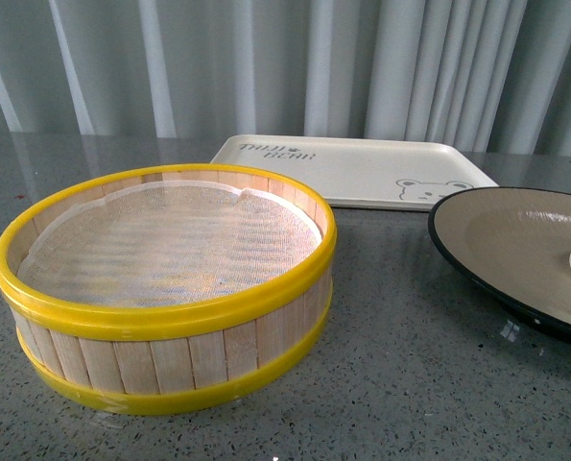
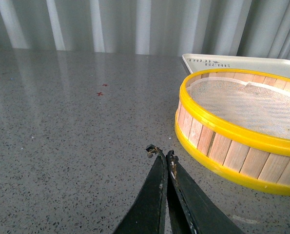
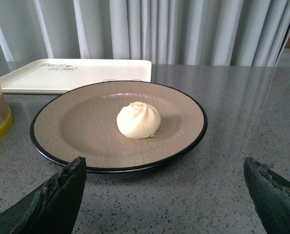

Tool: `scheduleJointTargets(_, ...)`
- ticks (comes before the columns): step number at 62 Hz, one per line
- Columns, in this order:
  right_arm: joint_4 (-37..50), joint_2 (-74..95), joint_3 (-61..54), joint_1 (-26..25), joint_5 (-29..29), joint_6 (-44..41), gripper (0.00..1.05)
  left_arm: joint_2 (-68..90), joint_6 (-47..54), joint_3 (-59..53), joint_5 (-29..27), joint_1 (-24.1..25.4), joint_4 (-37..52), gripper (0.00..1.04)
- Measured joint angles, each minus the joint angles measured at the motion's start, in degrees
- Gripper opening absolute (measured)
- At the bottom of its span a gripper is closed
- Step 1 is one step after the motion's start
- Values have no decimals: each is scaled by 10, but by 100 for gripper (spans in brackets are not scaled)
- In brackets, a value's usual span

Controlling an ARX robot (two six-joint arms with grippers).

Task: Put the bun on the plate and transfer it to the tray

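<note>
Though speckled, glossy tabletop (image 1: pixel 410 384) before curtains (image 1: pixel 266 58)

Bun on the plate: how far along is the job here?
Done: the bun sits on the plate, and the steamer basket holds no bun. In hand: nothing; the right gripper is open, facing the plate, and the left gripper is shut near the steamer basket. Left: the plate stands on the table next to the tray, not on it, so the transfer remains.
</note>
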Motion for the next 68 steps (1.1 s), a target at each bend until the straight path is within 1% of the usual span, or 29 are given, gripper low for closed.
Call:
scheduleJointTargets(27,0,0,0,0,0,0,96,0,0,0,0,0,0,4)
scheduleJointTargets(29,0,0,0,0,0,0,96,0,0,0,0,0,0,9)
scheduleJointTargets(31,0,0,0,0,0,0,96,0,0,0,0,0,0,18)
scheduleJointTargets(41,0,0,0,0,0,0,96,0,0,0,0,0,0,45)
scheduleJointTargets(48,0,0,0,0,0,0,96,0,0,0,0,0,0,66)
scheduleJointTargets(57,0,0,0,0,0,0,96,0,0,0,0,0,0,89)
scheduleJointTargets(59,0,0,0,0,0,0,96,0,0,0,0,0,0,96)
scheduleJointTargets(61,0,0,0,0,0,0,96,0,0,0,0,0,0,100)
scheduleJointTargets(64,0,0,0,0,0,0,96,0,0,0,0,0,0,98)
scheduleJointTargets(68,0,0,0,0,0,0,96,0,0,0,0,0,0,98)
